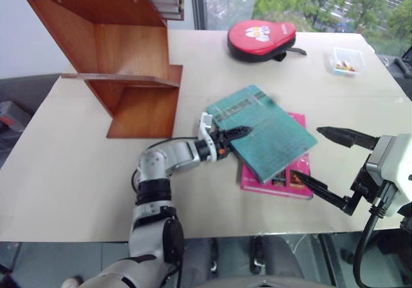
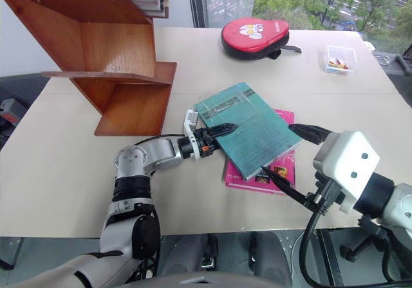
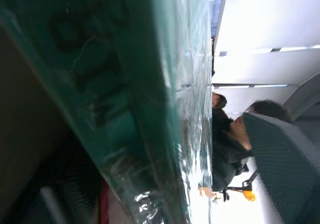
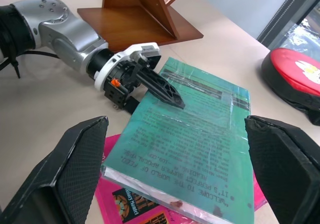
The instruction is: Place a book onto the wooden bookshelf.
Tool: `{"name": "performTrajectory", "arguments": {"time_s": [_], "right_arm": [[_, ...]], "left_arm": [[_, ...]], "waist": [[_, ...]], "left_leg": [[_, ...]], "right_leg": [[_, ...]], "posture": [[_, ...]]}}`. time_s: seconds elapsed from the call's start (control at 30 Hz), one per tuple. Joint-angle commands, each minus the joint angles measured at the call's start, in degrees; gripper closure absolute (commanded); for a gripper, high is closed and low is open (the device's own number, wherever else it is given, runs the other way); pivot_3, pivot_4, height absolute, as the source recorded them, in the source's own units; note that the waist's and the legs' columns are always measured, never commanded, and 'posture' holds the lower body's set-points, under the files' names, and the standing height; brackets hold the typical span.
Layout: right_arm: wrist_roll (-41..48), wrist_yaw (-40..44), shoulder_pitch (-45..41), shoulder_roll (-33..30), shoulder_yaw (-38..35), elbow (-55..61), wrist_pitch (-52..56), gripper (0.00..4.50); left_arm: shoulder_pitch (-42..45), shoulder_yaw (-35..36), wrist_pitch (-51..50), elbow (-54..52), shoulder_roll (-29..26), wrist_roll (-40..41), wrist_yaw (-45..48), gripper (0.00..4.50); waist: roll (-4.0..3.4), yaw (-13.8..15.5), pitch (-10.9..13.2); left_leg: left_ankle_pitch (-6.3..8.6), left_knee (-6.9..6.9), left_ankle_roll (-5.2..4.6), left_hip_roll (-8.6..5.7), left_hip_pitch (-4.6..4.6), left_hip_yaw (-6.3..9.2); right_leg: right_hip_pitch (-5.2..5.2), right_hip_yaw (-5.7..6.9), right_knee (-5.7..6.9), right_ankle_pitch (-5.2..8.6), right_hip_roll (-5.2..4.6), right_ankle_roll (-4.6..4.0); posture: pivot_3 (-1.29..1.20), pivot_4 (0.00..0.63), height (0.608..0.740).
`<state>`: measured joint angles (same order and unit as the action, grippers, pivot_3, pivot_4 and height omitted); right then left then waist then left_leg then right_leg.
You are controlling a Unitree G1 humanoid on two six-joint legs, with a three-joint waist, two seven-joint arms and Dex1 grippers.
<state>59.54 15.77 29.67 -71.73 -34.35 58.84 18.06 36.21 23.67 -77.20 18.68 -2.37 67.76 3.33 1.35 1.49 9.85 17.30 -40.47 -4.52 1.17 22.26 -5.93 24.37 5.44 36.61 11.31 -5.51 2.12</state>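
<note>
With the left gripper (image 4: pixel 150 86) only starting to close around one edge of the teal book (image 1: pixel 262 133) atop the pink book (image 1: pixel 283 178) and the right gripper (image 1: pixel 325 165) spread empty, the book risked slipping before reaching the wooden bookshelf (image 1: pixel 122 49).

Left arm: silver-grey metal segments with black joint bands, running from the lower left of the head view toward the centre.
Left wrist: a white collar with small orange parts, and a thin black cable looping beside the forearm.
Left gripper (image 1: pixel 233 135): two slim black fingers tapering to points.
Round forearm housing: a ring of small screws, at the upper left of the right wrist view.
Right arm: a boxy white housing on a black joint, at the lower right of the head view.
Right cable: thick, black, curving down from that housing.
Right gripper (image 1: pixel 325 162): long black fingers; the pads (image 4: pixel 75 171) are wide, finely textured.
</note>
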Motion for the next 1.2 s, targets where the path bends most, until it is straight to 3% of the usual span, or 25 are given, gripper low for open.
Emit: {"name": "performTrajectory", "arguments": {"time_s": [0.03, 0.1, 0.13, 0.23, 0.37, 0.5, 0.57, 0.77, 0.97, 1.07, 1.2], "right_arm": [[0.12, -1.78, 0.04, -0.94, 0.34, 1.16, -2.3, 0.0], [-0.3, -2.23, -0.25, -1.08, 1.21, 1.16, -2.4, 0.0], [-0.65, -2.21, -0.59, -0.86, 1.86, 1.16, -2.35, 0.0], [-1.5, -2.06, -1.9, -0.19, 3.66, 1.16, -2.0, 0.0], [-2.49, -1.03, -5.06, 1.87, 6.14, 1.15, -0.34, 0.0], [-3.97, 1.93, -9.47, 5.05, 8.74, -0.51, 1.16, 0.0], [-5.15, 4.07, -11.54, 6.42, 10.14, -2.54, 1.17, 0.0], [-9.23, 8.49, -18.5, 9.01, 15.22, -6.48, 2.31, 0.0], [-11.75, 9.9, -21.35, 11.58, 16.47, -5.94, 5.05, 0.0], [-12.5, 9.79, -21.01, 12.59, 15.52, -4.82, 6.67, 0.0], [-13.12, 9.67, -20.79, 13.82, 14.55, -3.68, 8.52, 0.0]], "left_arm": [[0.56, 1.07, -1.07, -0.35, 0.3, 1.83, 0.08, 2.09], [-0.12, 1.28, -1.93, -2.06, -0.35, 2.39, 0.5, 3.2], [-0.76, 1.11, -2.67, -4.16, -1.43, 2.91, 1.52, 3.2], [-2.39, -0.65, -3.46, -10.48, -5.33, 3.5, 6.2, 4.43], [-4.98, -8.28, 2.06, -23.94, -15.87, -0.86, 21.64, 4.43], [-3.95, -14.77, 16.05, -35.07, -26.42, -8.79, 39.73, 4.43], [0.22, -11.03, 12.94, -31.21, -25.3, -3.26, 35.47, 4.43], [0.16, -13.34, 9.47, -27.41, -23.91, -5.57, 28.62, 4.43], [-1.13, -6.03, 3.3, -14.93, -10.82, 3.08, 10.16, 4.43], [-1.0, -3.95, 2.57, -10.41, -7.37, 4.16, 4.87, 4.43], [-0.04, -3.47, 3.0, -5.82, -4.27, 3.3, 1.45, 4.43]], "waist": [[0.0, 0.01, 0.0], [0.01, 0.0, 0.0], [0.01, -0.01, 0.0], [0.07, -0.46, 0.04], [0.06, -0.64, 0.04], [0.11, -0.45, 0.05], [0.03, -0.23, 0.01], [0.02, -0.31, 0.0], [-0.05, 0.46, -0.04], [-0.1, 0.58, -0.08], [-0.7, 0.7, -0.63]], "left_leg": [[0.0, 0.0, 0.0, 0.0, 0.01, 0.01], [0.0, 0.0, 0.0, 0.0, 0.01, 0.01], [0.0, 0.0, 0.0, 0.0, 0.01, 0.01], [0.0, 0.0, 0.01, 0.05, 0.04, 0.03], [-0.01, 0.01, 0.03, 0.08, 0.08, 0.0], [0.0, -0.03, 0.05, 0.05, 0.21, 0.03], [0.0, -0.02, 0.05, 0.03, 0.21, 0.03], [-0.02, -0.07, 0.01, 0.02, 0.24, 0.09], [-0.01, -0.06, -0.01, -0.03, 0.16, 0.25], [0.0, -0.04, -0.01, -0.04, 0.08, 0.28], [0.02, 0.09, 0.0, -0.04, -0.45, 0.28]], "right_leg": [[0.0, 0.01, -0.01, 0.02, 0.0, 0.04], [0.0, 0.01, -0.01, 0.06, 0.0, 0.1], [0.0, 0.01, -0.01, 0.06, 0.0, 0.1], [0.02, 0.02, -0.02, 0.04, 0.02, 0.06], [0.11, 0.0, -0.01, -0.05, 0.09, -0.1], [0.16, 0.13, -0.05, -0.05, 0.06, -0.12], [0.16, 0.11, -0.08, -0.01, 0.02, -0.21], [0.13, 0.13, -0.1, -0.05, 0.04, -0.08], [-0.1, 0.26, -0.28, -0.06, -0.05, -0.06], [-0.22, 0.31, -0.33, 0.02, -0.02, 0.06], [-0.76, 0.32, -0.44, 0.09, -0.01, 0.17]], "posture": [[0.0, 0.15, 0.74], [0.0, 0.15, 0.74], [0.0, 0.15, 0.74], [0.0, 0.15, 0.74], [0.0, 0.15, 0.74], [0.0, 0.15, 0.74], [0.0, 0.15, 0.74], [0.0, 0.15, 0.74], [0.0, 0.15, 0.74], [0.0, 0.15, 0.74], [0.0, 0.15, 0.74]]}}
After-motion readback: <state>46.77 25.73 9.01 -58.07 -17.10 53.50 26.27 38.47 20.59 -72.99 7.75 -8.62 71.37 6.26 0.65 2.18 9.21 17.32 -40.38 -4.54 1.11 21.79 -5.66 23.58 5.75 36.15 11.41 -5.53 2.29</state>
